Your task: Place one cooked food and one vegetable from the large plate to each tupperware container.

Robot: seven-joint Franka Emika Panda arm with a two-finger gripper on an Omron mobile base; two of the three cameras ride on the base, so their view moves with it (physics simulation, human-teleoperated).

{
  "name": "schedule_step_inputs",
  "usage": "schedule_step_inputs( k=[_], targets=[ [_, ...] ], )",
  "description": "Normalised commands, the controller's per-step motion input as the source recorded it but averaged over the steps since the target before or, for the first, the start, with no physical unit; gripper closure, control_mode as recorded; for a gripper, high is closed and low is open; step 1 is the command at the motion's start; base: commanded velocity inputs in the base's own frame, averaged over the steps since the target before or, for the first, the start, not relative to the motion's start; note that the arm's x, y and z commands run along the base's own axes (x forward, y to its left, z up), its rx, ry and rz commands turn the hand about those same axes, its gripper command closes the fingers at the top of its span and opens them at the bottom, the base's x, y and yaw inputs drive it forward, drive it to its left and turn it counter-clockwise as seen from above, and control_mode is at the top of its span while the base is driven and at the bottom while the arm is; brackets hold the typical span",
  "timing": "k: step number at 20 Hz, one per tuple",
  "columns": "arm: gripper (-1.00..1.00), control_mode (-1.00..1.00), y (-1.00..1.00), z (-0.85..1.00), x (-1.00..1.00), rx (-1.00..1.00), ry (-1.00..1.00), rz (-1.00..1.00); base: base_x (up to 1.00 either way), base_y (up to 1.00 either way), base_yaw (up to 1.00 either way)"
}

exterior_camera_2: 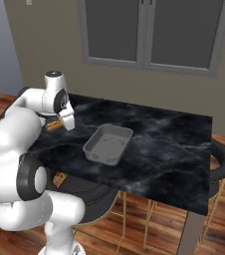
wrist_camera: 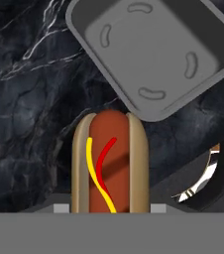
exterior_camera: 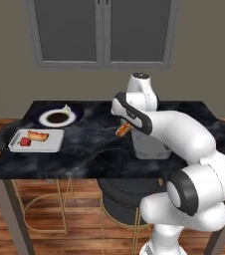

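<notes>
We see the pincer (wrist_camera: 109,211) pinching a hot dog (wrist_camera: 109,163), lifted above the desk (exterior_camera: 89,149) | dark grey tray (exterior_camera_2: 108,144) sits just beyond it, mid-desk | far left: round plate (exterior_camera: 58,117) with a pale vegetable on its rim | pale tray (exterior_camera: 36,140) near-left holds another hot dog and something red

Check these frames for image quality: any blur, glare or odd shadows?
Left base view: soft overall, the round dark-rimmed plate and pale grey tray lack fine detail. Right base view: even flat light, with only a faint shadow inside the darker grey rectangular tray. Hand view: sharp, the hot dog in a bun with yellow and red stripes is crisp, and a bright glint shows at lower right.
</notes>
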Motion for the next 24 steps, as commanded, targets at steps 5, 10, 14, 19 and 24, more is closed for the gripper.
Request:
schedule_step_inputs(
  k=[5, 10, 14, 19, 24],
  targets=[
    [1.00, 1.00, 0.00, 0.00, 0.00, 0.00, 0.00, 0.00, 0.81, -0.32, -0.16],
    [1.00, 1.00, 0.00, 0.00, 0.00, 0.00, 0.00, 0.00, 0.52, -0.14, -0.34],
    [1.00, -1.00, -0.10, -0.01, 0.16, 0.01, 0.02, 0.00, 0.55, -0.18, -0.15],
    [1.00, -1.00, -0.67, -0.10, 0.50, 0.00, 0.01, 0.12, 0.00, 0.00, 0.00],
    [1.00, -1.00, -0.88, -0.34, 0.71, 0.00, 0.01, 0.28, 0.00, 0.00, 0.00]
  ],
)
